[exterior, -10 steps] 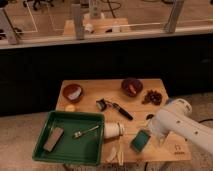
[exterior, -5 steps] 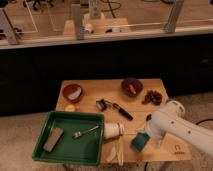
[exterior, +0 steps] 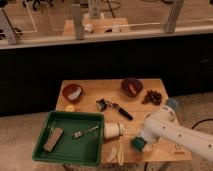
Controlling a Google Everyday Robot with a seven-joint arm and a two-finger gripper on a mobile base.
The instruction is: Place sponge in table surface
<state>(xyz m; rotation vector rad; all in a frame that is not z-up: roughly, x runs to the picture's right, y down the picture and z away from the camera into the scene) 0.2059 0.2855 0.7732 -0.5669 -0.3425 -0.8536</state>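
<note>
Seemingly you are not yet done: the small teal-green soft sponge block (exterior: 135,145) lies on the light wooden rectangular tabletop (exterior: 100,90) near its front edge, directly under the white arm's two-finger gripper (exterior: 140,141), jaws spread wide, so gripping it is still to come.

I have just the one view, set high on the near side and looking steeply down and forward over the table surface (exterior: 95,92). It is close enough that the tabletop fills the lower half, with the railing (exterior: 125,31) across the far part. The arm (exterior: 175,135) comes in from the near right, and the gripper (exterior: 142,138) sits at the table's near edge, right of centre, by the sponge (exterior: 137,146).
</note>
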